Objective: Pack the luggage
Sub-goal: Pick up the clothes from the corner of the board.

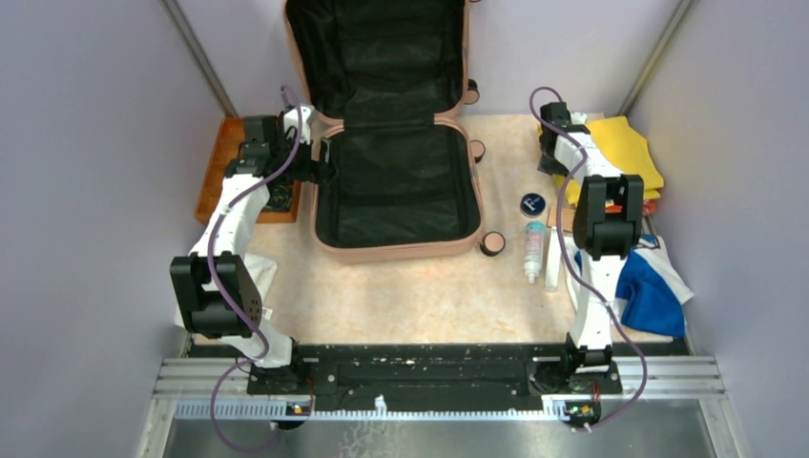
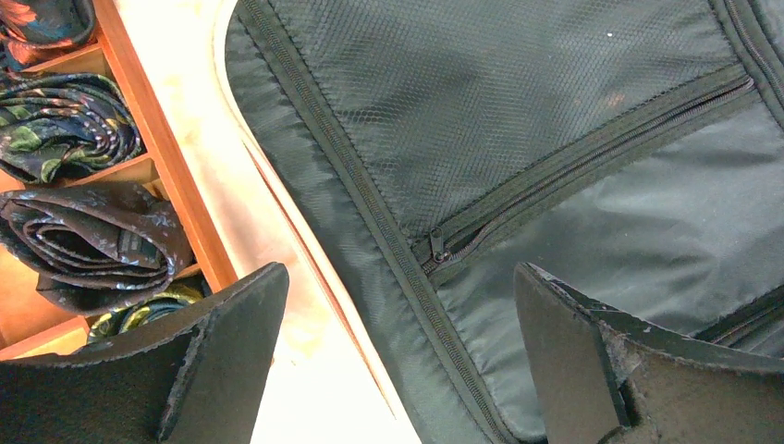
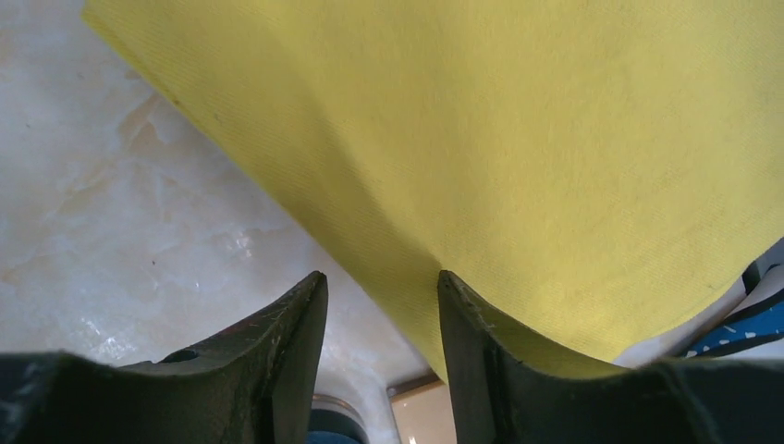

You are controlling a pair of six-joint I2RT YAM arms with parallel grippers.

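You face a beige marbled bench (image 1: 410, 296) enclosed by plain lilac-grey walls (image 1: 86, 143) on three sides. Metal posts (image 1: 198, 52) stand at its far corners; a slotted aluminium rail (image 1: 668, 377) runs along its near edge.

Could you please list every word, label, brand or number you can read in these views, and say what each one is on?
No text can be read in any view.
Small round dark-blue tin: white mark on the lid, too small to read.
Slim pale bottle lying beside it: label too blurred to read.
Peach-pink hard-shell suitcase: no brand or lettering shows.
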